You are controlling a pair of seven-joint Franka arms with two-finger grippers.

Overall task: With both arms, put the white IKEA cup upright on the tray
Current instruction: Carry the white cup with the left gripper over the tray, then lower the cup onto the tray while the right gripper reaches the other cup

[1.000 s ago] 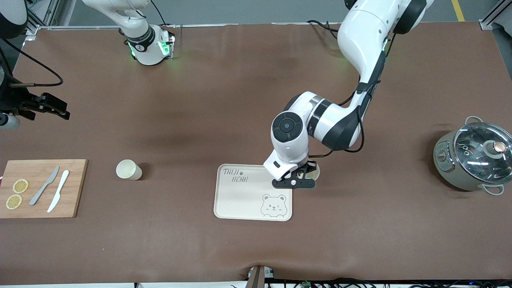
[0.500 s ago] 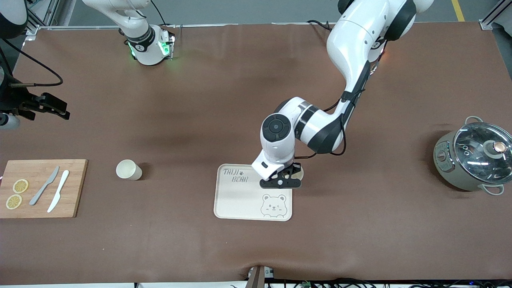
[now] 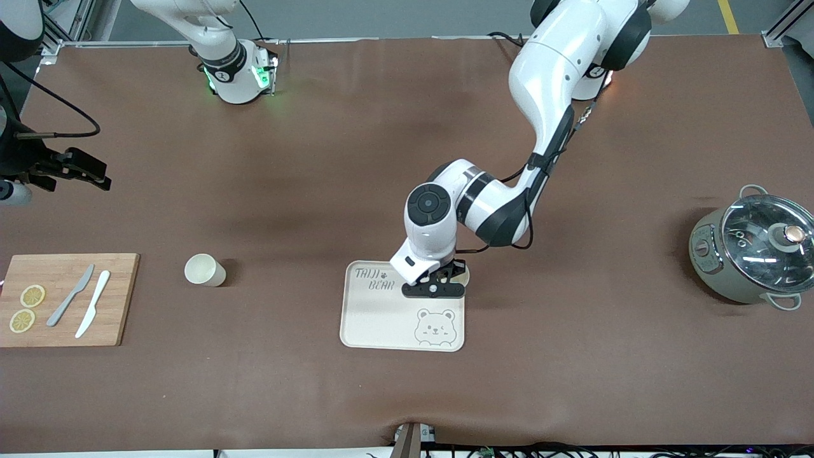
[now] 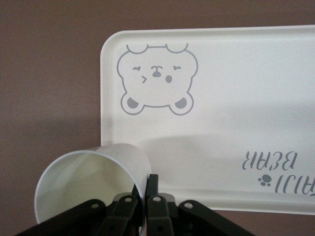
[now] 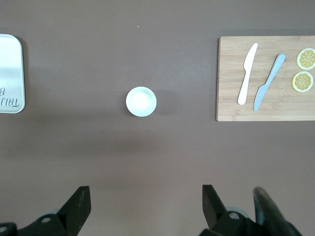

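— Looking at the front view, are you seeing much of the held cup (image 3: 465, 273)?

— Barely; the left gripper (image 3: 434, 287) is hiding it, so only a pale sliver is showing over the tray (image 3: 381, 318) edge toward the left arm's end. The left wrist view is giving you the cup (image 4: 93, 184) clearly: fingers (image 4: 153, 196) clamped together on its wall, rim overhanging the tray (image 4: 236, 88) corner and bare mat.

— And the right gripper (image 5: 142, 209)?

— It is waiting high, fingers apart, over open mat. Ahead of them you are seeing a second cup (image 5: 141, 101) standing upright between tray and cutting board (image 5: 266, 78), well apart from both. The pot (image 3: 750, 248) is sitting near the table end.
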